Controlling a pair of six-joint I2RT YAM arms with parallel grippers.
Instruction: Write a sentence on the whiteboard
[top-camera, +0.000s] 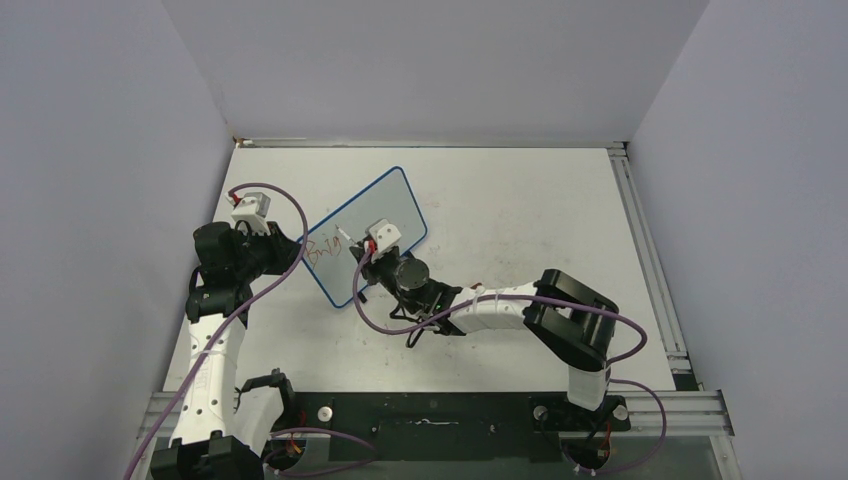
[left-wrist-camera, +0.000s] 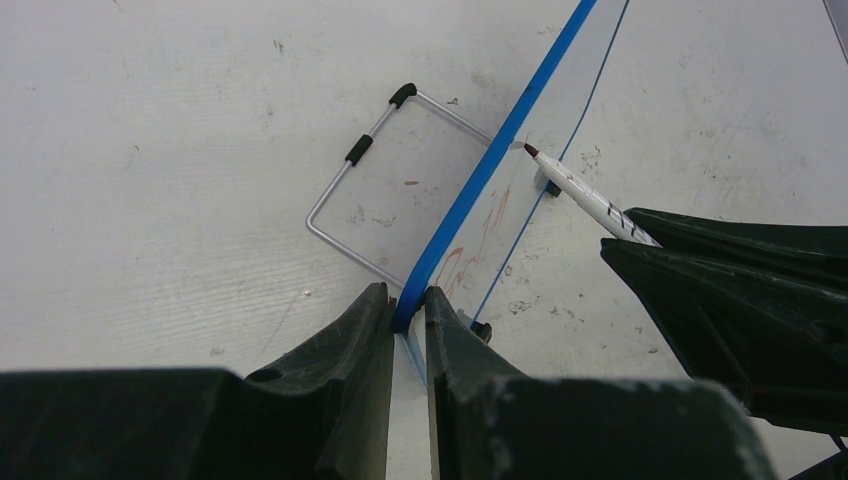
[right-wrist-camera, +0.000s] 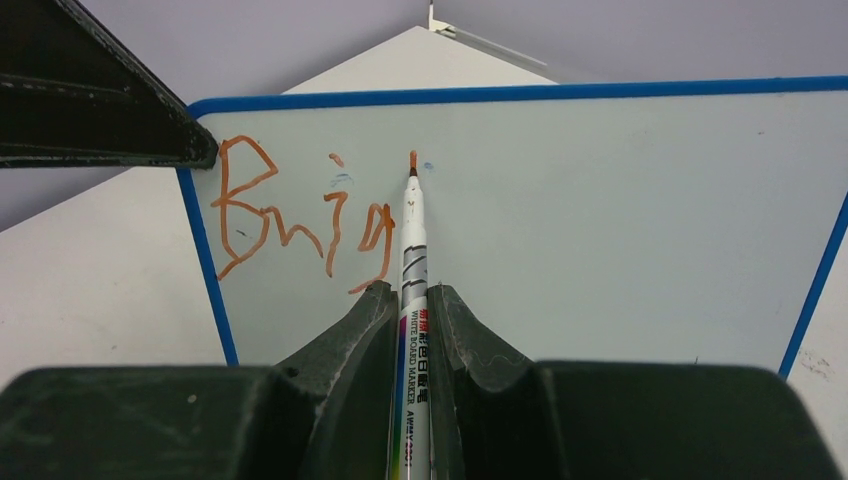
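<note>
The whiteboard (top-camera: 390, 210) stands tilted on the table, blue-framed. In the right wrist view the whiteboard (right-wrist-camera: 600, 220) carries red lettering (right-wrist-camera: 300, 220) reading about "Brig" in one line; it shows small in the top view (top-camera: 325, 248). My right gripper (right-wrist-camera: 411, 300) is shut on a white board marker (right-wrist-camera: 413, 250), whose red tip touches the board just right of the letters. My left gripper (left-wrist-camera: 408, 300) is shut on the board's blue frame (left-wrist-camera: 500, 150) at its left corner. The marker (left-wrist-camera: 580, 190) also shows in the left wrist view, tip at the board.
A wire stand (left-wrist-camera: 350, 160) with black sleeves props the board from behind. The white tabletop (top-camera: 520, 220) is smudged. Grey walls close the left, back and right. A metal rail (top-camera: 650, 250) runs along the table's right edge.
</note>
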